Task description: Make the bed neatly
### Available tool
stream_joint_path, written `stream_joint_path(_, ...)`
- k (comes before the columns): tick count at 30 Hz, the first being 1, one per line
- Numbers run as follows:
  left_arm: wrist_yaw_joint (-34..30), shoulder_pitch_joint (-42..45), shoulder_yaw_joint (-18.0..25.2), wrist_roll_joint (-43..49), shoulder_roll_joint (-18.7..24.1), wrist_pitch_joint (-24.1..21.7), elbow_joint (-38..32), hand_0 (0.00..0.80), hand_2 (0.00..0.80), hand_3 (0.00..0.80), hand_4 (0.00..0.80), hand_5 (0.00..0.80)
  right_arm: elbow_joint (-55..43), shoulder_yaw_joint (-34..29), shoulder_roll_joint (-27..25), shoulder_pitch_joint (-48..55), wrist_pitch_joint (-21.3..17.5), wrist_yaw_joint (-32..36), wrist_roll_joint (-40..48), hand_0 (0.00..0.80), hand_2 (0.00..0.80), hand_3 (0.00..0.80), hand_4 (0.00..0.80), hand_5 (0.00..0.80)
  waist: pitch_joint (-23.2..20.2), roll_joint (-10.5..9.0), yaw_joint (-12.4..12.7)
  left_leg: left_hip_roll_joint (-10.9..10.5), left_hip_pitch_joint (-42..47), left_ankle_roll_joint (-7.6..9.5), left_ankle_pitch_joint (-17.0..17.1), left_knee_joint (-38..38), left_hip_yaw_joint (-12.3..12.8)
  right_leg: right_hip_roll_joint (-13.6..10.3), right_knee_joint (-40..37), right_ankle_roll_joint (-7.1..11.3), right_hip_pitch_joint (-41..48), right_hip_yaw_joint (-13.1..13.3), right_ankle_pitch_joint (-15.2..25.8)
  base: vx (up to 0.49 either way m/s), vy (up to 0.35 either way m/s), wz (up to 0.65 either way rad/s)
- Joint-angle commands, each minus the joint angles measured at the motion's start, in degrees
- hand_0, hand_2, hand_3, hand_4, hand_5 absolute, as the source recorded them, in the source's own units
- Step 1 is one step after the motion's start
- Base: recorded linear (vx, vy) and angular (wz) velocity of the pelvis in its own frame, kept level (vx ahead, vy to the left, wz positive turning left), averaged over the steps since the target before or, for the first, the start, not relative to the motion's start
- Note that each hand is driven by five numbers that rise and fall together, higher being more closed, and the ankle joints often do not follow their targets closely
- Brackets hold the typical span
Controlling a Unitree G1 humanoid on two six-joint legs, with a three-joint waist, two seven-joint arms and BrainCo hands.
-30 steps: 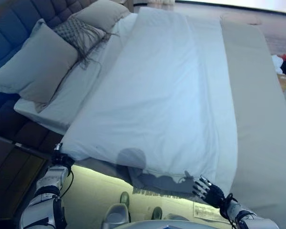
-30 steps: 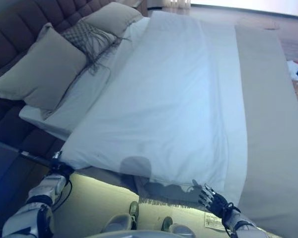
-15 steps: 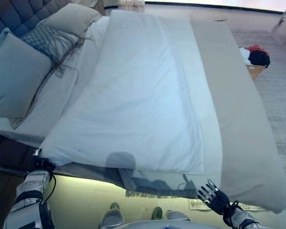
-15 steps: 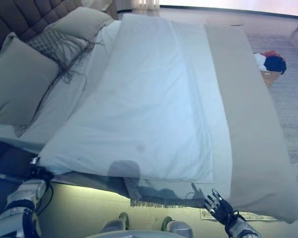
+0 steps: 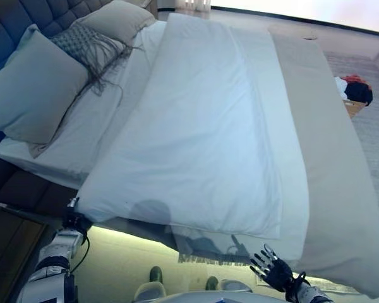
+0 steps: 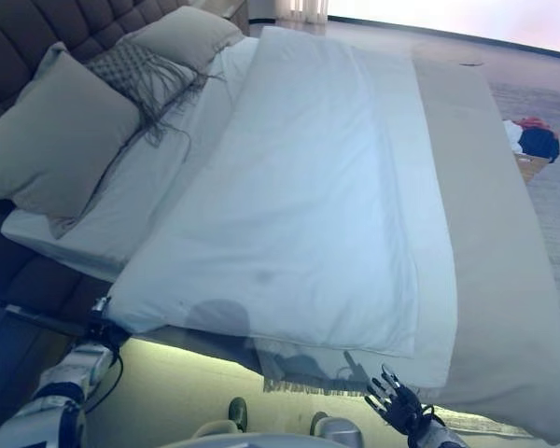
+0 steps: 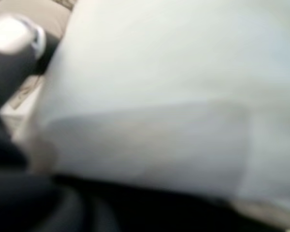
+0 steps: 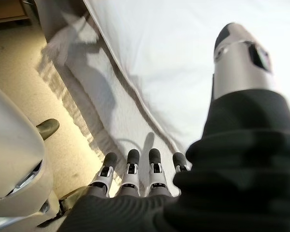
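Observation:
A white duvet (image 5: 196, 139) lies along the bed, its near edge hanging over the side. A beige bedspread (image 5: 331, 164) covers the foot end at the right. My left hand (image 5: 74, 222) is at the duvet's near-left corner, its fingers hidden by the cloth; in the left wrist view white fabric (image 7: 159, 72) fills the picture from very close. My right hand (image 5: 275, 273) hovers open with fingers spread, just below the hanging hem and apart from it. The right wrist view shows its straight fingers (image 8: 130, 169) and the white bedding (image 8: 174, 58) beyond.
Two large pillows (image 5: 31, 88) (image 5: 117, 19) and a grey fringed cushion (image 5: 82, 44) lean on the tufted headboard (image 5: 12, 19) at the left. A dark nightstand (image 5: 6, 246) stands by my left arm. Clothes and a box (image 5: 357, 91) lie on the floor at the far right.
The whole view has shifted slightly as the camera moved. My right hand has moved a little, at the same height. My left hand has stayed at the duvet's corner.

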Motion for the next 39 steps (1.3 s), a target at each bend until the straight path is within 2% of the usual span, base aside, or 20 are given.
stream_joint_path(1,-4.63,5.73,5.22,-1.43,3.67,-8.19,-1.44,0.8,0.8,0.8,0.8,0.8,2.78,0.24,-3.04,-0.62,-0.85,0.99,-0.76,0.0,0.0,0.0,0.0,0.0,-3.92,1.47,5.11,-0.86,3.08,0.12,-8.42,5.26,4.23,-6.69,-1.34,6.15,-3.42,3.2,5.54,-0.069,0.073,0.05)
stream_joint_path(7,-3.6,5.55,3.34,-2.09,-0.32,-8.43,-0.86,0.8,0.8,0.8,0.8,0.8,1.4,-0.72,-3.0,-1.85,-1.42,0.14,0.45,0.0,0.0,0.0,0.0,0.0,-1.22,1.08,4.93,-2.61,0.95,1.49,-9.14,6.68,4.97,-9.21,-1.15,8.3,-6.52,4.41,8.22,-0.094,0.068,-0.04)
stream_joint_path(9,-3.18,4.65,2.26,-4.13,-0.94,-9.15,-0.87,0.8,0.8,0.8,0.8,0.8,0.56,-0.27,-2.25,-3.26,-1.91,-0.19,1.01,0.0,0.0,0.0,0.0,0.0,0.74,1.23,4.61,-2.73,-0.14,2.22,-9.33,7.82,5.74,-10.15,3.14,8.6,-9.87,4.45,7.99,-0.242,0.09,-0.19)
stream_joint_path(12,-2.45,2.47,0.42,-7.05,-2.33,-11.2,-1.78,0.8,0.8,0.8,0.8,0.8,-0.39,1.57,-1.49,-5.79,-2.07,-0.41,2.41,0.0,0.0,0.0,0.0,0.0,4.22,1.81,4.91,-1.9,-4.96,3.33,-9.94,13.57,6.85,-7.39,15.46,6.06,-14.13,4.46,0.74,-0.307,0.068,-0.01)
stream_joint_path(14,-2.7,1.28,-0.55,-8.05,-3.23,-12.42,-2.39,0.8,0.8,0.8,0.8,0.8,-0.97,3.07,-1.06,-6.71,-2.43,-0.06,3.14,0.0,0.0,0.0,0.0,0.0,5.71,0.17,5.74,-2.3,-9.7,3.04,-11.54,20.02,6.88,-8.24,15.63,5.08,-14.86,4.27,0.12,-0.252,-0.075,0.24)
stream_joint_path(15,-2.8,0.65,-1.91,-9.04,-3.6,-13.35,-2.97,0.8,0.8,0.8,0.8,0.8,-1.65,4.02,-0.75,-7.12,-3.13,-0.02,3.95,0.0,0.0,0.0,0.0,0.0,7.05,-0.04,5.82,-1.58,-12.4,2.64,-11.62,22.7,6.47,-8.22,17.11,4.55,-16.13,4.16,-0.12,-0.317,-0.038,0.33)
stream_joint_path(18,-2.57,-1.54,-4.4,-12.52,-4.2,-15.3,-4.12,0.8,0.8,0.8,0.8,0.8,-3.02,5.39,-1.93,-9.64,-3.78,0.4,4.93,0.0,0.0,0.0,0.0,0.0,10.41,0.24,5.08,0.28,-17.6,1.92,-12.96,28.82,5.55,-8.22,25.24,3.26,-22.99,4.82,-2.77,-0.273,0.073,0.45)
stream_joint_path(24,-1.13,-4.76,-5.83,-16.47,-4.0,-17.37,-4.47,0.8,0.8,0.8,0.8,0.8,-4.0,6.21,-5.46,-12.53,-2.83,1.99,4.38,0.0,0.0,0.0,0.0,0.0,13.38,-0.4,4.28,1.94,-27.27,2.1,-15.35,38.58,4.87,-8.88,38.02,1.29,-33.97,5.91,-6.49,-0.147,0.104,-0.04)
stream_joint_path(32,0.33,-5.71,-5.62,-21.1,-2.91,-18.71,-4.88,0.8,0.8,0.8,0.8,0.8,-5.55,6.54,-9.13,-13.54,-1.5,3.6,4.18,0.0,0.0,0.0,0.0,0.0,14.8,-0.59,3.42,4.14,-36.97,1.67,-19.51,50.01,3.86,-9.48,49.75,0.15,-44.35,7.67,-10.37,-0.062,0.062,0.11)
stream_joint_path(33,0.84,-5.74,-5.61,-21.13,-2.78,-18.82,-4.87,0.8,0.8,0.8,0.8,0.8,-5.55,6.61,-9.43,-13.69,-1.3,3.73,4.23,0.0,0.0,0.0,0.0,0.0,14.73,-0.51,3.39,4.18,-37.4,1.28,-21.58,51.78,3.17,-9.38,51.61,0.59,-44.99,8.37,-12.21,-0.032,0.041,-0.02)
stream_joint_path(34,1.13,-5.71,-5.59,-21.37,-2.78,-18.89,-5.01,0.8,0.8,0.8,0.8,0.8,-5.75,6.59,-9.68,-13.71,-1.13,3.89,4.22,0.0,0.0,0.0,0.0,0.0,15.07,-0.5,3.28,4.41,-38.75,1.58,-20.64,52.77,3.42,-9.59,52.32,0.08,-46.35,8.21,-11.26,-0.016,0.035,0.0)
stream_joint_path(36,1.41,-5.39,-5.52,-21.31,-2.98,-18.67,-4.88,0.8,0.8,0.8,0.8,0.8,-6.18,6.6,-10.02,-13.37,-1.15,4.37,4.25,0.0,0.0,0.0,0.0,0.0,15.26,-0.52,3.15,4.5,-40.51,1.55,-21.71,55.27,3.02,-9.66,54.44,0.05,-48.3,8.54,-11.99,-0.007,0.029,0.02)
stream_joint_path(37,1.41,-5.12,-5.48,-21.56,-3.06,-18.52,-4.68,0.8,0.8,0.8,0.8,0.8,-6.27,6.63,-10.18,-13.21,-1.22,4.73,4.28,0.0,0.0,0.0,0.0,0.0,15.13,-0.42,3.14,4.44,-40.67,1.16,-23.81,56.67,2.38,-9.54,56.17,0.58,-48.78,9.13,-13.91,0.075,0.028,0.0)
stream_joint_path(39,2.01,-4.43,-5.33,-21.43,-3.33,-18.39,-4.53,0.8,0.8,0.8,0.8,0.8,-6.87,6.64,-10.16,-12.66,-1.46,5.21,4.07,0.0,0.0,0.0,0.0,0.0,15.15,-0.4,3.02,4.48,-42.05,1.02,-24.4,58.38,2.05,-9.51,57.72,0.64,-50.31,9.44,-14.38,0.036,0.026,-0.07)
